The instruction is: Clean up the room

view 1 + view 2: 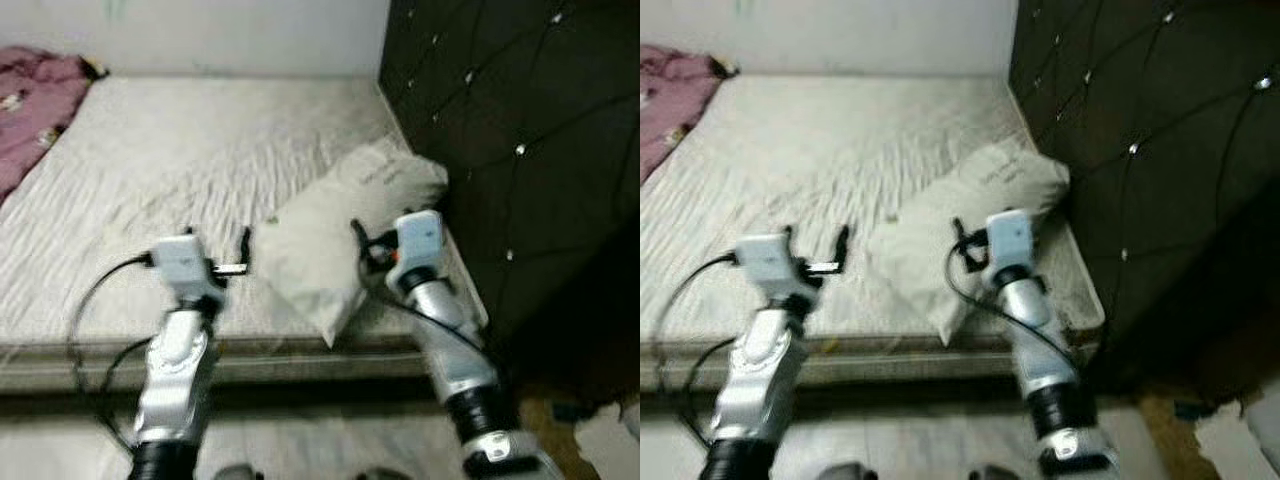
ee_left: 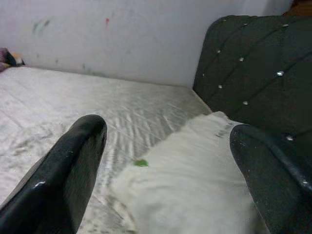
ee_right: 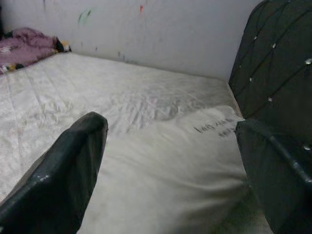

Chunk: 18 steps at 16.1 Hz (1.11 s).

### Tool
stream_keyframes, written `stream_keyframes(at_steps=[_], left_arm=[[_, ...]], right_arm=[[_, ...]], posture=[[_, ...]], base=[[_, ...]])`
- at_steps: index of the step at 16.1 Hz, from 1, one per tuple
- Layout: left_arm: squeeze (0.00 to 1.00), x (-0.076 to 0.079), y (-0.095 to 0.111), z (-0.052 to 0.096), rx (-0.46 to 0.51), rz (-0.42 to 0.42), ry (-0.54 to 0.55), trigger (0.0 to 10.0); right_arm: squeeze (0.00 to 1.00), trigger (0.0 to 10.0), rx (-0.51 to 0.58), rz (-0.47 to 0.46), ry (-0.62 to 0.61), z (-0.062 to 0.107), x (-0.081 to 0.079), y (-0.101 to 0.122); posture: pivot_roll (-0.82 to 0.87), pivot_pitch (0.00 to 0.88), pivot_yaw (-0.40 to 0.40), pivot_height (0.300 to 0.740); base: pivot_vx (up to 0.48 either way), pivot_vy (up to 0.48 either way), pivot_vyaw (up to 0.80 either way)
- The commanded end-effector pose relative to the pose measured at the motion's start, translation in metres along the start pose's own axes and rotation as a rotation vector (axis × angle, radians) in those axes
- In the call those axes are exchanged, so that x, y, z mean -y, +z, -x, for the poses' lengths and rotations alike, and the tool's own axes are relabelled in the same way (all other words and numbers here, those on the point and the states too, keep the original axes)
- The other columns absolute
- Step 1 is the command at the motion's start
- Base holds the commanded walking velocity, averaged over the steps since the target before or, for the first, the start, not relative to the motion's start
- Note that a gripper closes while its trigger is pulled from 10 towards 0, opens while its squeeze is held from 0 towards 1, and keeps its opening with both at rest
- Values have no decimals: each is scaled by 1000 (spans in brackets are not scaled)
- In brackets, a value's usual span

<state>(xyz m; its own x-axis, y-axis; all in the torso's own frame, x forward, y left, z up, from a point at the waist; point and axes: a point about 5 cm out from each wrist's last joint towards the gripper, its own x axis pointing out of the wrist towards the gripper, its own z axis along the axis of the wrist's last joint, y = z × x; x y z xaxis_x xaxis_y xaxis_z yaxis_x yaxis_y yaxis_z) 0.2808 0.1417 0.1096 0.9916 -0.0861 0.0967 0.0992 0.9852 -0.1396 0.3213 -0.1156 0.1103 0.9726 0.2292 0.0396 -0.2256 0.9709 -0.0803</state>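
Note:
A white pillow (image 1: 330, 240) lies on the grey mattress (image 1: 180, 150), close to the dark tufted headboard (image 1: 520, 120). It rests askew, one corner hanging over the bed's front edge. My left gripper (image 1: 218, 242) hovers just left of the pillow, open, with nothing between its fingers. My right gripper (image 1: 385, 236) is open over the pillow's right half. In the left wrist view the pillow (image 2: 190, 185) lies between and beyond the spread fingers (image 2: 63, 170). The right wrist view has the pillow (image 3: 175, 165) close under its spread fingers (image 3: 63, 180).
A pink blanket (image 1: 35, 110) is bunched at the far left of the mattress. A small green scrap (image 2: 141, 163) lies beside the pillow. The bed frame's front rail (image 1: 300, 362) runs below my arms. Pale clutter (image 1: 610, 430) sits on the floor at the right.

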Motion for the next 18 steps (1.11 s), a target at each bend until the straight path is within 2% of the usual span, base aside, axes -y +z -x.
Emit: stream_keyframes(at_steps=[1, 18], left_arm=[[0, -6, 4, 0, 18, -12, 7, 10000], [0, -5, 6, -4, 31, 1, -9, 10000]], right_arm=[[0, 10000, 13, -4, 15, -3, -5, 4], [0, 10000, 16, -6, 11, -7, -4, 6]], posture=[[43, 0, -9, 740], [44, 0, -11, 740]], base=[[0, 0, 0], [314, 0, 0]])
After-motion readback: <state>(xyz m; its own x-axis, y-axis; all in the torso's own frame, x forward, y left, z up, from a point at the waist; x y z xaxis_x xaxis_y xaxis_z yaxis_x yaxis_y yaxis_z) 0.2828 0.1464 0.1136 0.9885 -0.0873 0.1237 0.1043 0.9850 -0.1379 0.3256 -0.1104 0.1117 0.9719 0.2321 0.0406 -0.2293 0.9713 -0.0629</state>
